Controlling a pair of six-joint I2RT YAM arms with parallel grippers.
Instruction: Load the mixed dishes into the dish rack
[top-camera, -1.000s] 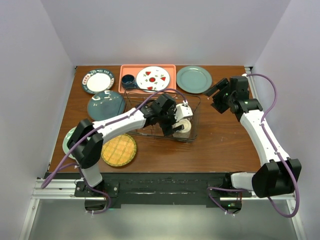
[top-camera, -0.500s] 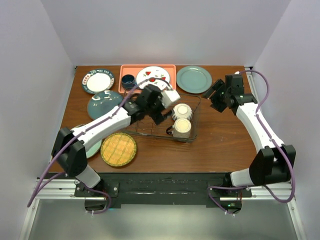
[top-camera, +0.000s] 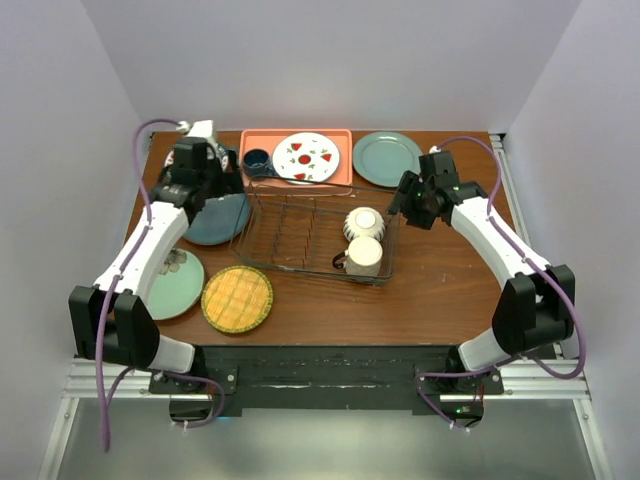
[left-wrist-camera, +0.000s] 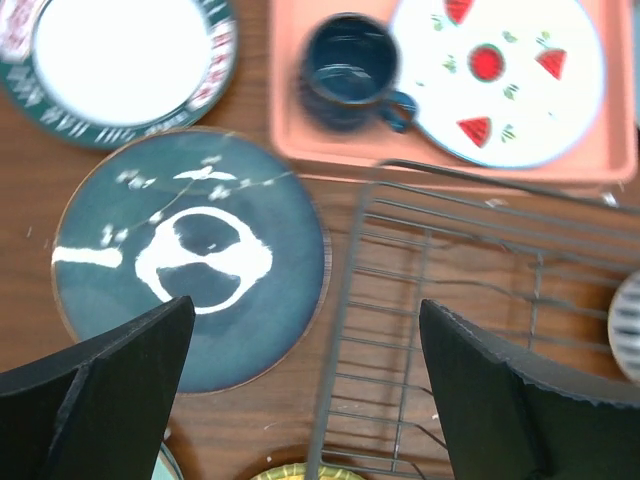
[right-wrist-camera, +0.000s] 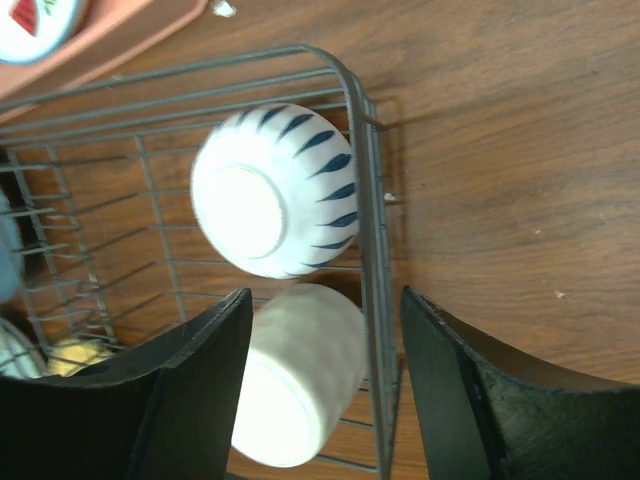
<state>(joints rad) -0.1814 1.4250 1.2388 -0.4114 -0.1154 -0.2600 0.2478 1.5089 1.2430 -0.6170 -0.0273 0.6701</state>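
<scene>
– where is the left tool?
– the left tool (left-wrist-camera: 305, 340) hangs over the far left part of the table (top-camera: 440, 280). its two dark fingers are spread as wide as they go, and it holds nothing.
– and the plate it would take?
– the dark teal plate (left-wrist-camera: 190, 260) lies flat right below it, a little toward its left finger. it is round, so there is no long axis to line up. the left arm is plainly the nearer one.
– the rack?
– the dish rack (left-wrist-camera: 430, 290) sits under the tool's right finger, its wire edge almost touching the plate. a blue-stroked white bowl (right-wrist-camera: 265, 205) and a cream mug (right-wrist-camera: 300, 385) lie in its far end.
– the other arm?
– the right tool (right-wrist-camera: 325, 300) hovers beside those dishes with its fingers apart, gripping nothing.
– any room to work?
– it is smooth wood, so i'd guess getting under the rim is the hard part. the rack crowds the plate's right side.
</scene>
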